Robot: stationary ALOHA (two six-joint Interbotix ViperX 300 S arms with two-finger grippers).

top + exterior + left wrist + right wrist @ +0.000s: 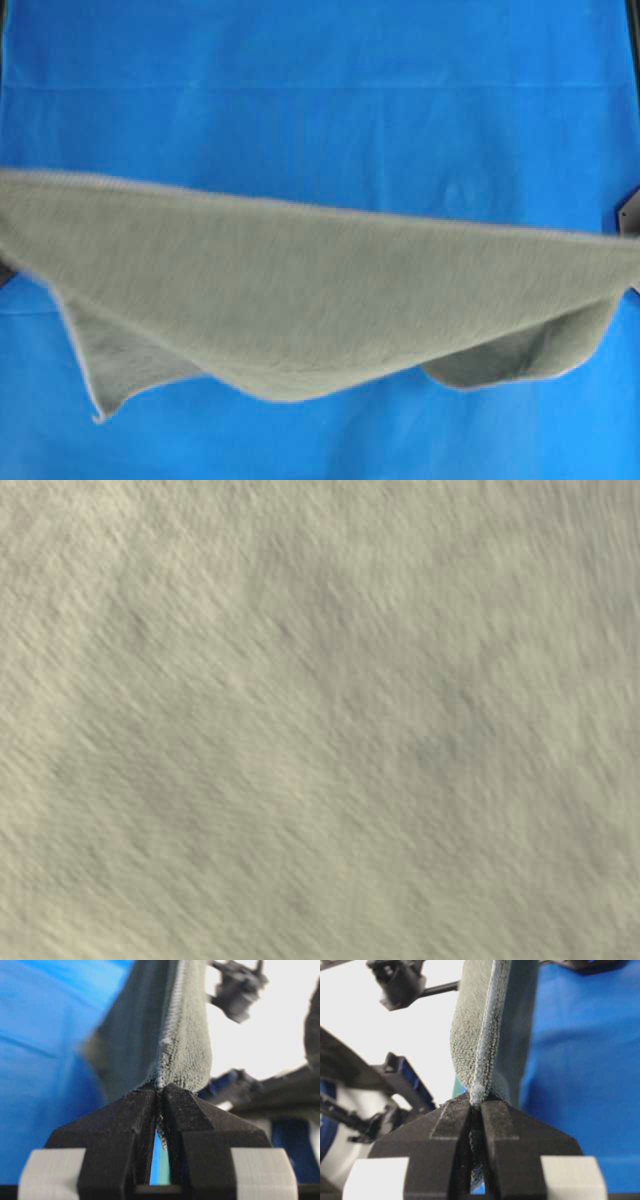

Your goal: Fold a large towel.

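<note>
Across the whole overhead view: blue table covering, faint crease lines running side to side, nothing else resting on the bare part that shows.

Over it, the towel is stretched from the left edge of the frame to the right edge. Grey-green, doubled over. Top hem is a thin pale stitched line, taut, running slightly downhill from upper left to right. Below that line the cloth sags in a belly near the middle. An under-layer hangs out lower left, ending in a hemmed corner; a second rounded lobe shows lower right. Edges are motion-blurred.

Table-level view: filled completely by towel fabric, blurred diagonal streaks, no other detail readable.

Left gripper: black fingers pinched together on the towel's hemmed edge, only a thin sliver of gap lower down between them. Cloth rises straight out of the tips, folded along the hem, blue covering to its left. Blurred black arm hardware against a bright background to the right.

Right gripper: same picture mirrored. Fingers clamped on the hemmed edge, cloth standing up out of the tips, blue covering on the right, dark arm parts upper left against white.

Overhead only catches dark slivers of hardware at the left and right borders, beside the towel's ends; gripper bodies themselves are out of that frame.
</note>
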